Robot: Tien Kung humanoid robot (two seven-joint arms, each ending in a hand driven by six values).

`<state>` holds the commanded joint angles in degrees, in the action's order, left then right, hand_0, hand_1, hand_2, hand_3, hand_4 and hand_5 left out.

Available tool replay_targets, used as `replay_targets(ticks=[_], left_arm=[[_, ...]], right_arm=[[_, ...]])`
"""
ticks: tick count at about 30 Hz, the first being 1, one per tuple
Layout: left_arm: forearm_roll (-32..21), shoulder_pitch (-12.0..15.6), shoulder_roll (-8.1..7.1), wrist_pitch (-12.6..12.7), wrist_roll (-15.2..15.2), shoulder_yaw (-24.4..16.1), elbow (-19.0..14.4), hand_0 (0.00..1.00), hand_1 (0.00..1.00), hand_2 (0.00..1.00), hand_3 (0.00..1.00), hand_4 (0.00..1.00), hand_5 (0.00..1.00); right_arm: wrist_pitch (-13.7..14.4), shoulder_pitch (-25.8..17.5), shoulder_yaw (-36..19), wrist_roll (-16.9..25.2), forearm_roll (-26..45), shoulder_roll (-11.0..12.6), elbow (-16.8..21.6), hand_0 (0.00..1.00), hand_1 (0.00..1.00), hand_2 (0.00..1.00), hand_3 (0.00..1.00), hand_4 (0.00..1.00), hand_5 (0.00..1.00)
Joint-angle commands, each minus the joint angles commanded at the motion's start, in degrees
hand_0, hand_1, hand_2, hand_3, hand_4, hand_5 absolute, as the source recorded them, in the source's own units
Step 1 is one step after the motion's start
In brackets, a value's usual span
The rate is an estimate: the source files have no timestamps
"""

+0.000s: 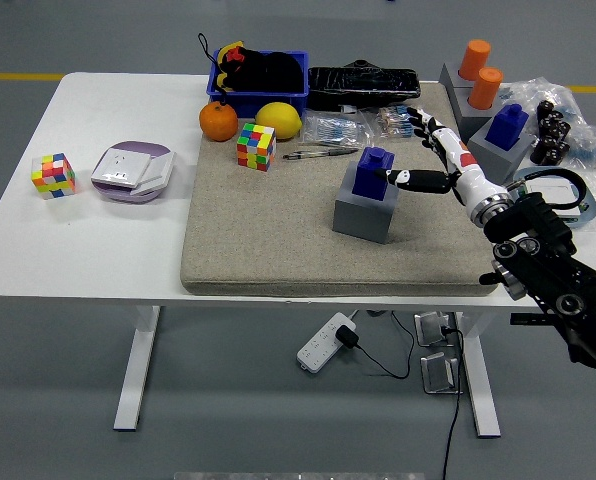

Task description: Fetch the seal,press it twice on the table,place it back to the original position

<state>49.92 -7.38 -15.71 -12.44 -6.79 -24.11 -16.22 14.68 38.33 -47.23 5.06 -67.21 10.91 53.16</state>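
Observation:
A blue seal (pixel 374 172) stands upright on a grey block (pixel 363 214) on the tan mat (pixel 258 240), right of centre. My right hand (pixel 423 155) is just to the right of it, fingers spread and holding nothing; one fingertip (pixel 392 177) points at the seal's side, and I cannot tell if it touches. The black right arm (pixel 548 280) comes in from the lower right. The left arm is out of view.
Another blue seal on a grey block (pixel 502 138) and two orange seals (pixel 479 75) stand at the back right. A blue bin (pixel 261 75), an orange (pixel 218 121), a lemon (pixel 278 120), a colour cube (pixel 256 146) and pens (pixel 318 152) lie behind the seal. Far left: a cube (pixel 53 175) and a purple-white box (pixel 131 171).

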Motion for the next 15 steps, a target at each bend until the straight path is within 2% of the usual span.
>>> replay_targets(ticks=[1,10,15], left_arm=[[0.03,0.05,0.01,0.02,0.0,-0.1,-0.01,0.831,0.793,0.756,0.815,0.745,0.338],[0.15,0.36,0.11,0.18,-0.07,-0.58,0.11,0.831,0.793,0.756,0.815,0.745,0.338],[0.42,0.38,0.21,0.21,0.01,-1.18,0.01,0.83,0.794,0.756,0.815,0.745,0.338]], right_arm=[[-0.31,-0.89,-1.16,-0.36,-0.39,0.91,0.75,0.998,0.998,0.998,0.998,0.998,0.423],[-0.85,-6.16,-7.07,-0.89,-0.33,5.9,3.3,0.998,0.998,0.998,0.998,0.998,0.449],[0.01,-9.75,-10.98,0.51,0.72,7.46,5.31,0.998,0.998,0.998,0.998,0.998,0.442]])
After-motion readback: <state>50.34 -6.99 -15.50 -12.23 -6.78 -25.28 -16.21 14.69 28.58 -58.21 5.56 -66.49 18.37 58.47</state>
